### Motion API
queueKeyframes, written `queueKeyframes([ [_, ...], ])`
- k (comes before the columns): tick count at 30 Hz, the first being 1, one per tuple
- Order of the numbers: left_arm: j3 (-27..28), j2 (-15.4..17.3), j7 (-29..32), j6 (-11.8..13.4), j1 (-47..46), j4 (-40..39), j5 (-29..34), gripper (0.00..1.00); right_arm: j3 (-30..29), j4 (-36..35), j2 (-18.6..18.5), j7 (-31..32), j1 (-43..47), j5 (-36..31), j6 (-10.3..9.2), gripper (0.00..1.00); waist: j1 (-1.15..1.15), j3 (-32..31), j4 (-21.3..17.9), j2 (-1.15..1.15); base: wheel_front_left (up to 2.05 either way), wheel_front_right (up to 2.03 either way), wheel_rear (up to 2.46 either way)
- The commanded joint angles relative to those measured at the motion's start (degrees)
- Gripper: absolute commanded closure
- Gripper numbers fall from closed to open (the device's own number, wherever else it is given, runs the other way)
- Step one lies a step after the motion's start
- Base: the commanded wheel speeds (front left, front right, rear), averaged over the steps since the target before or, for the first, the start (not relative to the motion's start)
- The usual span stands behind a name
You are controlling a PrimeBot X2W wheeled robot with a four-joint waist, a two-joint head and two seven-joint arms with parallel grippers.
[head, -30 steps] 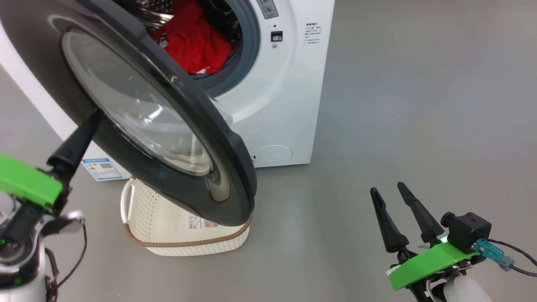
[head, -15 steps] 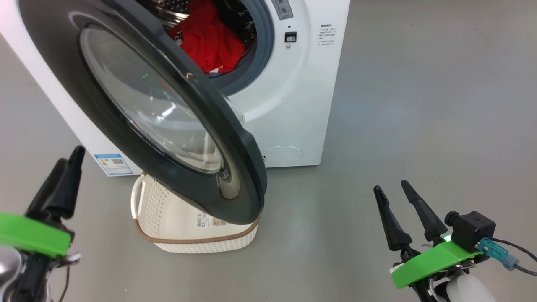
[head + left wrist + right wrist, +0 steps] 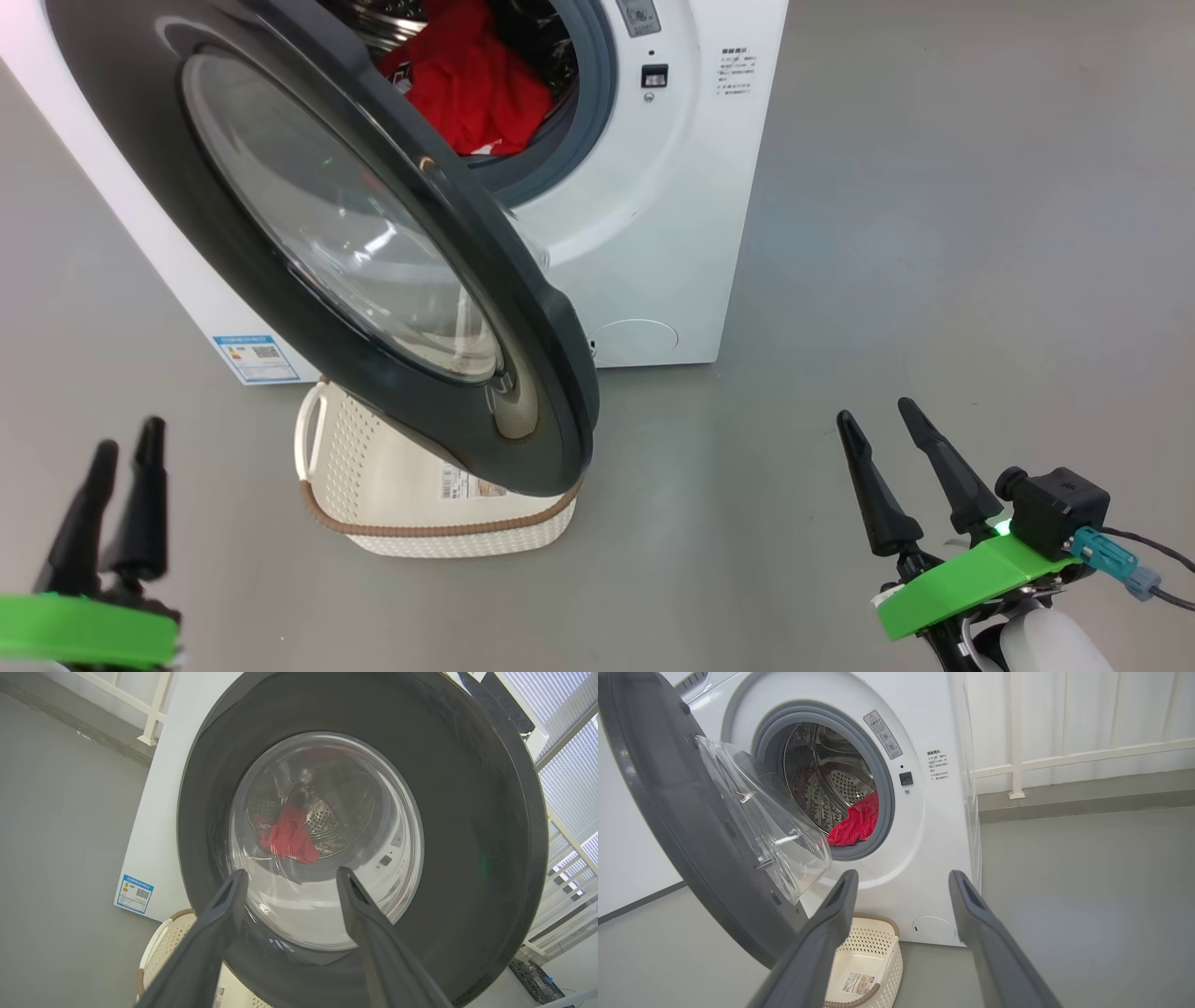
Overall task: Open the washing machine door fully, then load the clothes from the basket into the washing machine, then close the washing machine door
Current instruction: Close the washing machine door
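Observation:
The washing machine (image 3: 653, 233) stands with its black door (image 3: 523, 308) swung partway open, its glass bowl facing the drum. Red clothes (image 3: 476, 84) lie inside the steel drum, and I see the clothes (image 3: 287, 837) through the door glass. The cream basket (image 3: 467, 541) sits on the floor under the door's lower edge, its label sticker showing on its floor and no garment visible in it. My left gripper (image 3: 126, 439) hangs open at the lower left, apart from the door's outer face (image 3: 467, 812). Over the floor to the right, my right gripper (image 3: 876, 411) is open and holds nothing.
A blue label sticker (image 3: 254, 355) sits at the machine's lower left corner and a round flap (image 3: 635, 341) low on its front. Behind the machine runs a white railing (image 3: 1017, 765) along the wall. Grey floor (image 3: 934, 233) spreads to the right of the machine.
My left gripper has come off the door's outer face and dropped to the lower left. The head camera has shifted a little. The right gripper has stayed put.

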Motion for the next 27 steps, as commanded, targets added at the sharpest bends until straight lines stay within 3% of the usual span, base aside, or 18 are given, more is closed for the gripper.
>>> queueKeyframes([
  [1, 1.62, 1.91, -1.12, -0.58, -0.83, -1.36, 1.13, 0.00, 1.37, -1.59, -0.35, -0.26, -1.21, -0.38, 0.09, 0.00, 0.00, -0.05, 0.00, 0.00, 0.00, 0.00, 0.00],
  [13, -5.08, 3.98, -17.26, -1.21, 6.41, 2.79, 11.18, 0.00, 1.88, -1.43, -0.67, -0.26, -0.87, -0.16, 0.09, 0.00, 0.00, -1.08, -0.54, 0.00, 0.00, 0.00, 0.00],
  [27, -6.31, 1.50, -21.48, -1.23, 6.94, 7.75, 20.29, 0.00, 2.13, -1.48, -1.53, -0.26, -0.59, -0.02, 0.09, 0.00, 0.00, -1.67, -0.35, 0.00, 0.00, 0.00, 0.00],
])
